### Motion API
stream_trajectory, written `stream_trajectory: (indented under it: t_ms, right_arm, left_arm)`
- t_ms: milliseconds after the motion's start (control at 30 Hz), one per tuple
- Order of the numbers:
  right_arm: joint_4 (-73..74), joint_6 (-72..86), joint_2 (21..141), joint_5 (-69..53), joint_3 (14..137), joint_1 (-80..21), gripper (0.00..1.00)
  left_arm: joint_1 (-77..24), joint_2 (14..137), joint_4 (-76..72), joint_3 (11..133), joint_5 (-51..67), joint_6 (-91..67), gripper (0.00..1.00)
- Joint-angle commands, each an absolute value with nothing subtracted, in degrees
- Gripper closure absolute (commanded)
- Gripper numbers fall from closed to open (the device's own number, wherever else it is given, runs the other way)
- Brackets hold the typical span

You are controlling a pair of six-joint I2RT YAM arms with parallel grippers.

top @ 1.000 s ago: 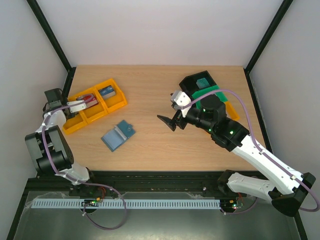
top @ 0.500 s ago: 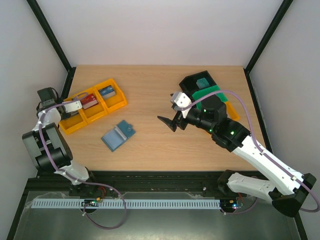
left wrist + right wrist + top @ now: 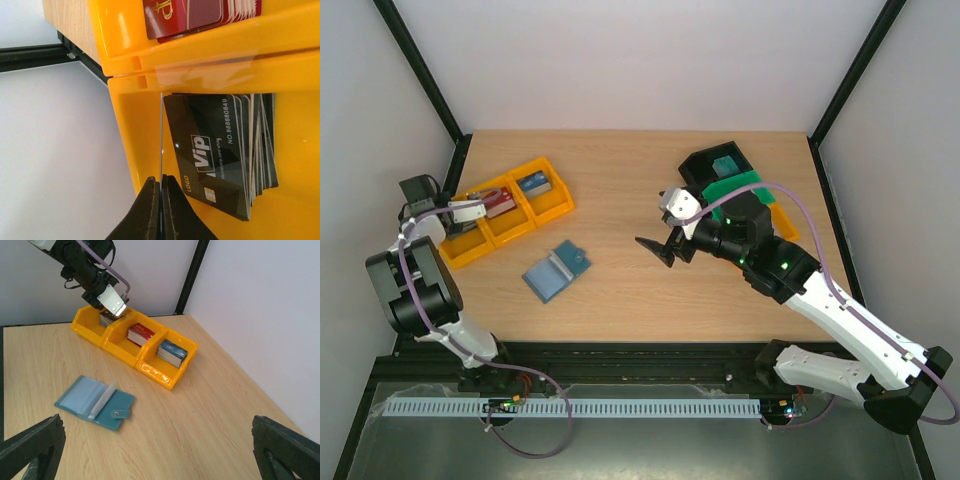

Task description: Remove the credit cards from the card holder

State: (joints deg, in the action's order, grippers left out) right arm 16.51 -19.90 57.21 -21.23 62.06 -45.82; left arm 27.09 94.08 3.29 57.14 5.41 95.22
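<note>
The blue-teal card holder [image 3: 556, 271] lies open on the table, pale pockets up and its tab to the right [image 3: 95, 402]. My left gripper [image 3: 161, 179] is shut on a thin credit card [image 3: 161, 130], seen edge-on. It holds the card over the leftmost orange compartment [image 3: 130, 150], beside a stack of black cards [image 3: 220, 150]. From above, the left gripper [image 3: 470, 211] hangs at the left end of the orange trays [image 3: 552, 210]. My right gripper [image 3: 660, 250] hovers open and empty over mid-table, right of the holder; its fingertips [image 3: 30, 450] frame the wrist view.
The three joined orange trays [image 3: 165, 377] hold stacks of black, red [image 3: 140, 334] and blue [image 3: 172, 352] cards. A black tray [image 3: 705, 165] and a green tray [image 3: 735, 186] stand at the back right, partly under my right arm. The table's left edge runs close to the left arm.
My left gripper has moved only slightly at the leftmost compartment, still pinching the card. The right gripper has barely shifted. The holder has not moved.
</note>
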Motion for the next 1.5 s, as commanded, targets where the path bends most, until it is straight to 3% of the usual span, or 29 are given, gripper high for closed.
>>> stream_trajectory:
  t_ms: [0, 267, 300, 400, 433, 867, 1200, 1267, 1467]
  right_arm:
    - [17.96, -21.00, 57.25, -22.21, 62.54, -45.82, 0.01]
    - [18.61, -21.86, 57.30, -22.76, 62.74, -45.80, 0.01]
    - [18.68, -21.90, 57.37, -22.85, 62.75, -45.81, 0.01]
    - [18.80, -22.04, 57.39, -23.10, 62.73, -45.85, 0.01]
    - [18.80, -22.06, 57.39, -23.19, 62.75, -45.82, 0.01]
    - [18.74, -21.47, 56.43, -24.84, 62.96, -45.80, 0.01]
    - [17.13, -18.40, 57.91, -23.17, 64.31, -45.83, 0.01]
    - [16.36, -17.24, 57.77, -22.04, 64.55, -45.82, 0.01]
    - [12.31, -9.98, 58.44, -9.77, 65.91, -45.19, 0.01]
  left_arm:
    - [25.95, 95.95, -0.65, 56.14, 6.48, 96.26, 0.98]
    - [25.88, 97.51, -0.27, 56.86, 4.40, 96.90, 0.97]
    - [25.92, 97.48, 0.85, 56.89, 4.31, 97.09, 0.92]
    - [25.93, 97.34, 3.88, 57.48, 3.83, 97.33, 0.60]
    - [25.93, 97.28, 4.43, 57.84, 3.58, 97.30, 0.55]
    - [25.97, 94.84, 10.43, 61.31, 3.30, 92.25, 0.20]
    - [23.63, 87.27, 25.01, 68.01, 12.20, 75.32, 0.10]
    - [22.59, 85.55, 26.04, 68.96, 13.91, 70.71, 0.02]
    - [16.02, 80.41, 23.83, 69.27, 13.16, 50.92, 0.01]
